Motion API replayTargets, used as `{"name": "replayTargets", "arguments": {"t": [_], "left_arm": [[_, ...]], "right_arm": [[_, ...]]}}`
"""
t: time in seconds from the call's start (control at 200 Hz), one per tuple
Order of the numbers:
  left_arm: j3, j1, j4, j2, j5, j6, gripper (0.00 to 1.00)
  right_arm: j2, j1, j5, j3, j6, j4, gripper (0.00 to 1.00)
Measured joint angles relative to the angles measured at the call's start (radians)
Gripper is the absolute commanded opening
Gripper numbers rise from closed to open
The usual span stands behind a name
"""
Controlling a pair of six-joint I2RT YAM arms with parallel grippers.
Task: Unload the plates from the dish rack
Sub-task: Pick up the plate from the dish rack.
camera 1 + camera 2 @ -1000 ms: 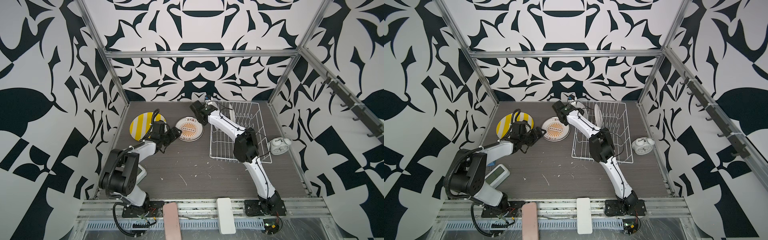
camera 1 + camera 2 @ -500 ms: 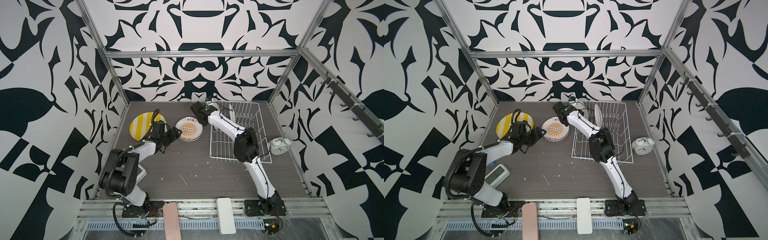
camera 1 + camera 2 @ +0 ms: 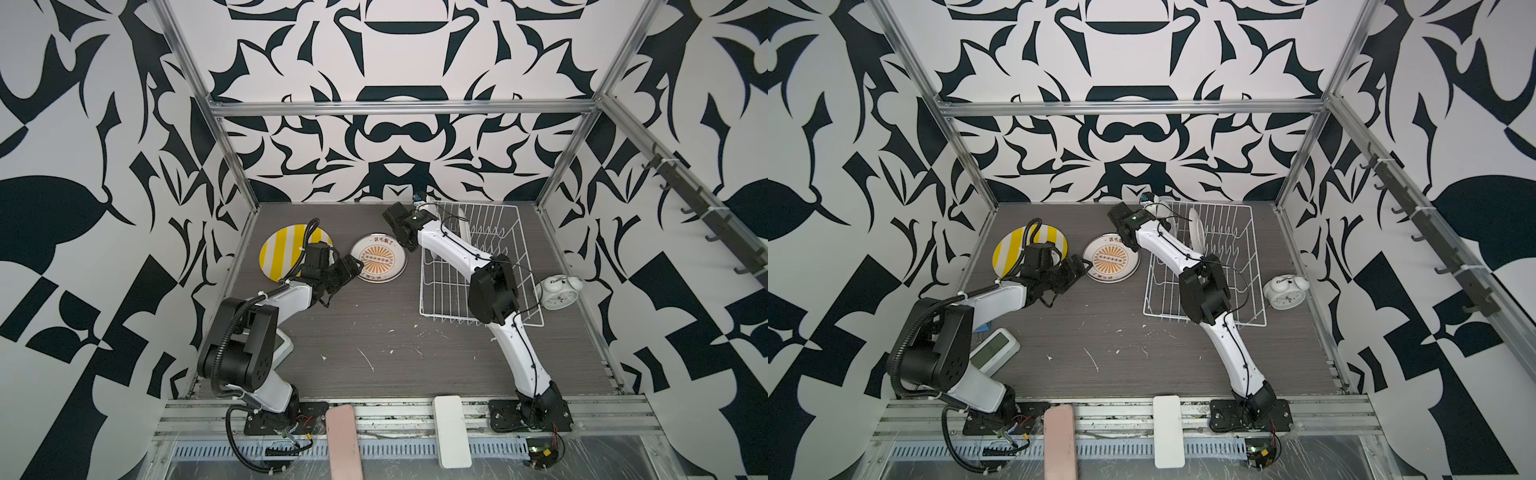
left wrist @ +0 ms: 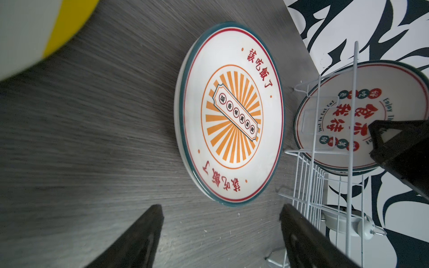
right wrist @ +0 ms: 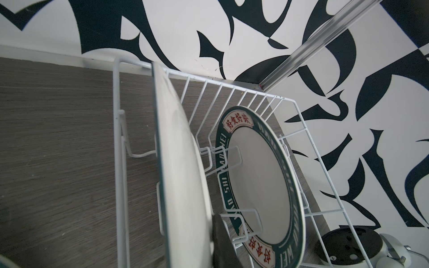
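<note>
R arm reaches into the far back corner of the rack. R jaws look pinched on the top edge of the red-letter plate. Its dark fingers sit one on the picture side (left wrist view) & one on the white back (right wrist view). Prob held by the edge b/c the plate stands up between wires, so the edge is the only part to grab. It likely has to go straight up to come free.

L jaws are spread wide w/ nothing in them. They hang low over the counter, right by the sunburst plate. Maybe L arm waits there, out of R's way.

What's in the rack: 2 plates that I can see, both on edge in the wire slots. They are the red-letter one & a green-rim plate, w/ wire loops between them. The near part of the rack looks bare.

Out of the rack: striped plate & sunburst plate lie flat, face up, side by side on the counter. Can't tell if another plate hides under the sunburst one. A clock stands just outside the rack, not part of the job.
</note>
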Motion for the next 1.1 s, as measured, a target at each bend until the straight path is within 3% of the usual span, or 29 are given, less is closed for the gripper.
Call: {"name": "replayTargets", "arguments": {"t": [0.23, 1.1], "left_arm": [[0.000, 0.000, -0.001, 0.000, 0.000, 0.000, 0.84], [0.000, 0.000, -0.002, -0.002, 0.000, 0.000, 0.84]], "right_arm": [[0.000, 0.000, 0.005, -0.002, -0.005, 0.001, 0.00], [-0.016, 0.012, 0.029, -0.015, -0.101, 0.027, 0.00]]}}
